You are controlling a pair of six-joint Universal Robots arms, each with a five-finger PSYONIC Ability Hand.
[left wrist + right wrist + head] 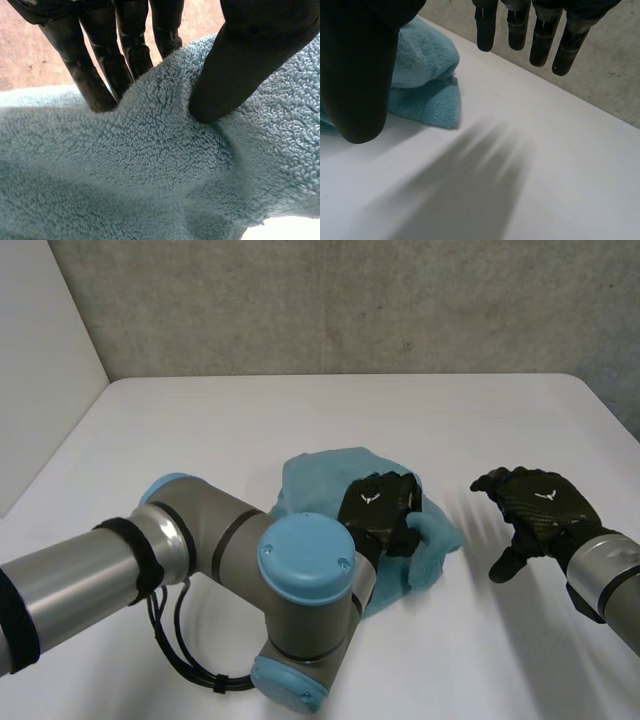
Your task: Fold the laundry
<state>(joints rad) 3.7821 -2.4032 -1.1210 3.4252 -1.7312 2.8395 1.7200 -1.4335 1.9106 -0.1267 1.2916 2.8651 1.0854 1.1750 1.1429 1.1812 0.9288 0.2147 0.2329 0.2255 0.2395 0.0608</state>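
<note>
The crumpled light-blue terry towel [310,475] lies near the middle of the white bench [300,410]. The left robot hand [380,508] rests on the towel's side nearer the right arm, fingers [95,85] and thumb [235,65] pinching a raised ridge of pile. The right robot hand [540,502] hovers beside the towel, fingers straight and apart, holding nothing.

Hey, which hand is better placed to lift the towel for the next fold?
Left. The left hand pinches a ridge of the blue towel between thumb and fingers; the right hand hangs open over the table beside it.
</note>
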